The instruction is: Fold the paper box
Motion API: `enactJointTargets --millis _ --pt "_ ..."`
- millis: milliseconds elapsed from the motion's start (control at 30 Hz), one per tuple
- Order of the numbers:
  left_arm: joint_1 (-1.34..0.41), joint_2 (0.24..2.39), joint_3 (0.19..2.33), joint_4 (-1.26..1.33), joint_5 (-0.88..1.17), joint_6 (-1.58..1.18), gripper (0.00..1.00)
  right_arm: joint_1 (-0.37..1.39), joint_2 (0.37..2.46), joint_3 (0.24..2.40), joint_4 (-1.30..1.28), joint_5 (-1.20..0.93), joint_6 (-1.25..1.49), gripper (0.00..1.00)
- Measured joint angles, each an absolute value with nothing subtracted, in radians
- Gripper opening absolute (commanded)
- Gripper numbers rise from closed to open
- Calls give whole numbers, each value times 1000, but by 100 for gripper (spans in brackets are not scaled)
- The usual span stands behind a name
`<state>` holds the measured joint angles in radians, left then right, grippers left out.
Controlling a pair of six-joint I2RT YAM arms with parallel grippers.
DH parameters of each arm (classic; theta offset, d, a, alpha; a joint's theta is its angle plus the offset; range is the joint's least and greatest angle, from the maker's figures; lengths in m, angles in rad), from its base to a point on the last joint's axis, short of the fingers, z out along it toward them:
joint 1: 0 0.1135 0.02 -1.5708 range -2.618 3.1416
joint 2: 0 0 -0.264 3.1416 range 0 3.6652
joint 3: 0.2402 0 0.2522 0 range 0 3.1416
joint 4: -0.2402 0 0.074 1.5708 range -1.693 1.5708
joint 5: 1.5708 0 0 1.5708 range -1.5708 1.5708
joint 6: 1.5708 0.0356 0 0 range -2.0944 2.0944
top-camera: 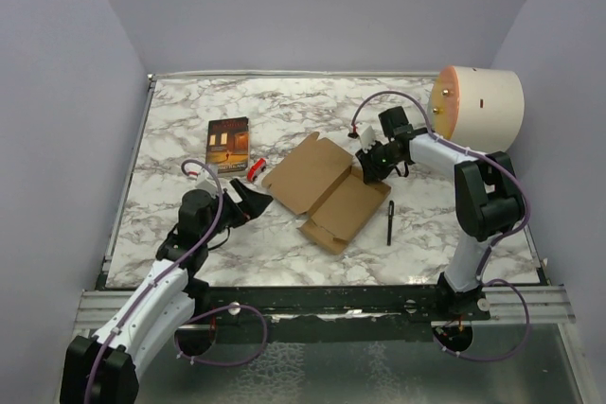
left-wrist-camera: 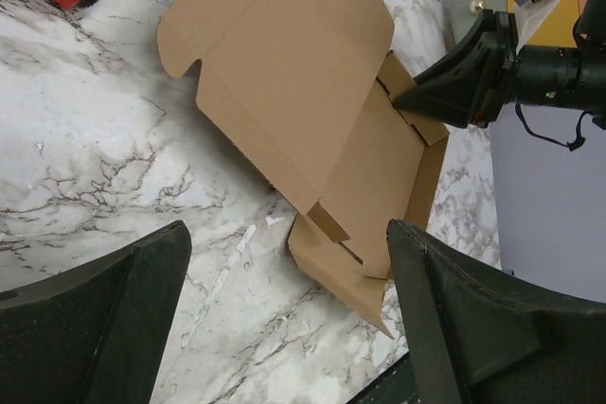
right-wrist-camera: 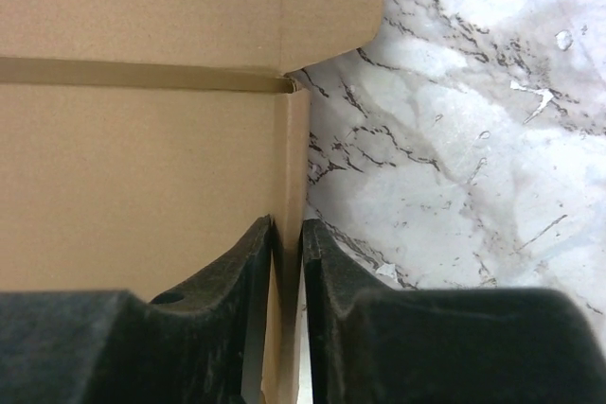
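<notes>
The right claw [right-wrist-camera: 289, 234] is clenched on the cardboard box [right-wrist-camera: 133, 167]. Its two dark fingers [right-wrist-camera: 218, 281] pinch a thin raised side flap, one on each side of it. Just past the fingertips the flap meets a fold line. From there a broad brown panel spreads away on one side of the claw, and bare marble table [right-wrist-camera: 454, 158] lies on the other. Seen from above, the box [top-camera: 322, 186] lies mostly flat and open in the middle of the table, with the right claw [top-camera: 367, 166] at its far right edge. Near this claw, toward the robot, a black pen [top-camera: 389, 221] lies on the marble beside the box. Behind the claw, a large cream cylinder [top-camera: 478, 106] rests on its side in the back right corner.

The left claw [left-wrist-camera: 286, 234] is released, its fingers spread wide with nothing between them, close to the box's left corner. Ahead of it lies the box's wide lid panel, with the right claw at the far side. A small red thing [top-camera: 256, 169] lies just beyond the left claw [top-camera: 254, 198], beside the box. Farther on, a dark book [top-camera: 228, 143] lies flat.
</notes>
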<state>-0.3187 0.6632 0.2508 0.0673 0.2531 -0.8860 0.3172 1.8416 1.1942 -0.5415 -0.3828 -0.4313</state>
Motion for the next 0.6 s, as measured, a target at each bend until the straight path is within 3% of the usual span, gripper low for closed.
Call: enactJointTargets --millis 600 --pt "-355 736 224 156 245 -926 83 312 1747 1108 -501 -371 -431 21"
